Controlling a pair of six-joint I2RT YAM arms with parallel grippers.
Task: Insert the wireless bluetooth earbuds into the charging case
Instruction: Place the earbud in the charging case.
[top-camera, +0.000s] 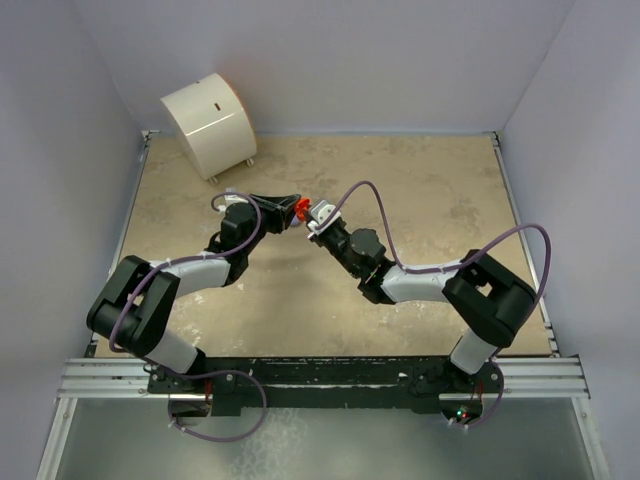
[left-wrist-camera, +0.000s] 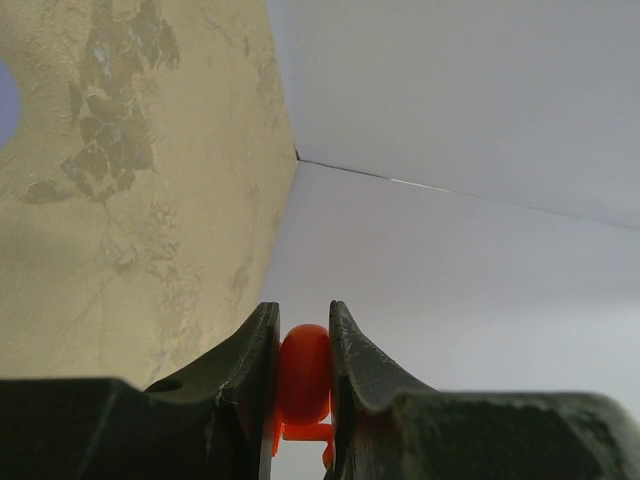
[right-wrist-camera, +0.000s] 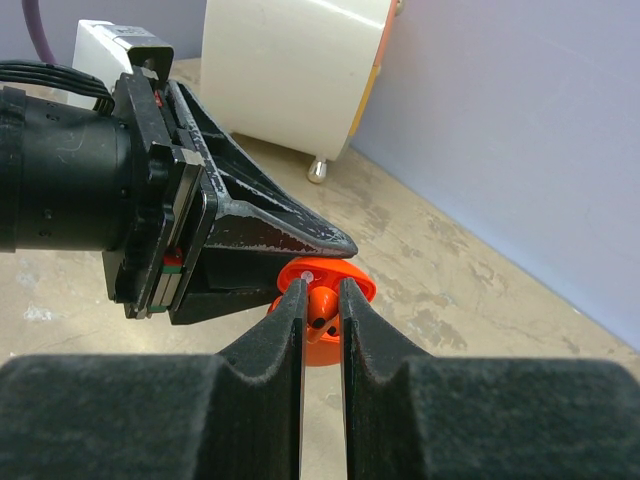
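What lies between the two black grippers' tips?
A red-orange disc-like plastic case in the left gripper and a tiny red-orange earbud in the right gripper; the right wrist view shows it.

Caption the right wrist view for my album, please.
Right gripper pinches a red-orange earbud at the orange case held by the left gripper.

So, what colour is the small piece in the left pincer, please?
The small plastic piece is red-orange; left wrist view.
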